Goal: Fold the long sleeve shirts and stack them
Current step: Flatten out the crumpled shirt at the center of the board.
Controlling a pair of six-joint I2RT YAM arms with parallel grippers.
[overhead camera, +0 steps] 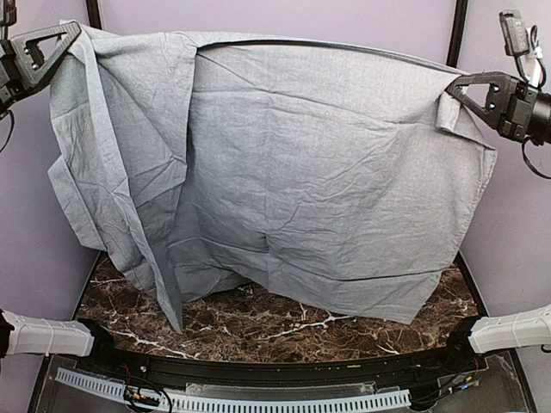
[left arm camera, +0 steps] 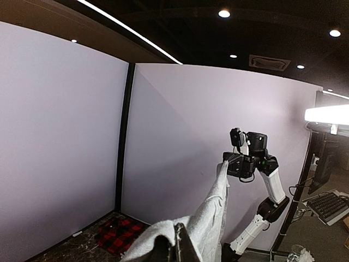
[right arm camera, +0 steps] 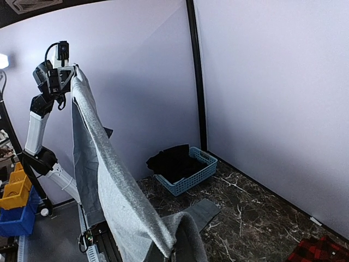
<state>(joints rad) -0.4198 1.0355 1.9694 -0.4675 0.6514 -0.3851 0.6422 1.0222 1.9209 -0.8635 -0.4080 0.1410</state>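
Cloth of the grey shirt [overhead camera: 284, 172] hangs soft, light and floppy above the marble table [overhead camera: 258, 323]. The left gripper [overhead camera: 71, 34] and right gripper [overhead camera: 454, 89] each pinch a top corner, likely the best hold.

I read the plain grey cloth shirt [overhead camera: 301, 172] as matt, finely woven and heavily creased. The dark brown marble-look table top [overhead camera: 258, 325] is polished: smooth, white-veined, faintly glossy. In one far table corner the red-and-black plaid flannel shirt [left arm camera: 117, 233] looks soft and napped, while in another the blue lattice basket [right arm camera: 191, 180] looks like hard plastic.
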